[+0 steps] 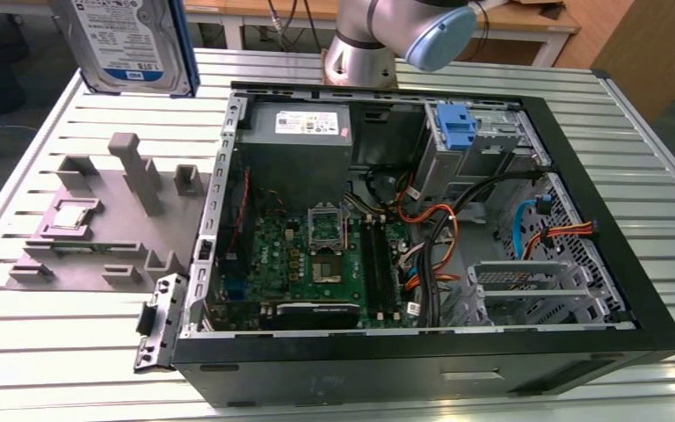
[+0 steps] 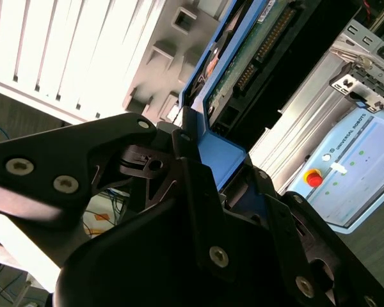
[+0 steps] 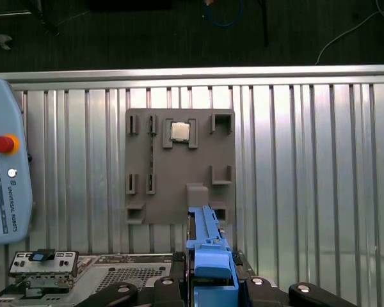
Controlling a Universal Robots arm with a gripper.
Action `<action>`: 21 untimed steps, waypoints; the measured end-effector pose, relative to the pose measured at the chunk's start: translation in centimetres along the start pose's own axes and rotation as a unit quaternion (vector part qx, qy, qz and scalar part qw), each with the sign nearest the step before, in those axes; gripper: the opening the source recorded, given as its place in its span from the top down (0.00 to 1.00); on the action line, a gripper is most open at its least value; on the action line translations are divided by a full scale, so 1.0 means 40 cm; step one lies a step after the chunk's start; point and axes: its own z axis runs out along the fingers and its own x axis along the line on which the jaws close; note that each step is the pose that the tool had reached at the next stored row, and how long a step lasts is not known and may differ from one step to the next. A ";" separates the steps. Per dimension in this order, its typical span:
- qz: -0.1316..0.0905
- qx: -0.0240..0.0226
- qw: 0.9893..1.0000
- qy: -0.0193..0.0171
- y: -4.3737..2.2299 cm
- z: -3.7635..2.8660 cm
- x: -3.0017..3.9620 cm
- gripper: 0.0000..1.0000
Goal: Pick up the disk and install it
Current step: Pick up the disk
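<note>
The gripper pinches the disk by its blue rail, held above the grey holder. It is not yet installed in the computer case.

Ribbed aluminium worktop, silver slats, evenly lit. Dark floor past its edge, loose cables on it. Wooden table behind; wooden panel at the exterior view's right.

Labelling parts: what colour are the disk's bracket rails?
Blue. The disk's rails show best in the first wrist view.
</note>
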 end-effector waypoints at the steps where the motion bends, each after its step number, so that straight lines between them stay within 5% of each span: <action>1: 0.000 0.000 1.000 0.000 -0.001 0.000 0.000 0.63; 21: 0.000 0.000 1.000 0.000 -0.019 0.000 -0.001 0.63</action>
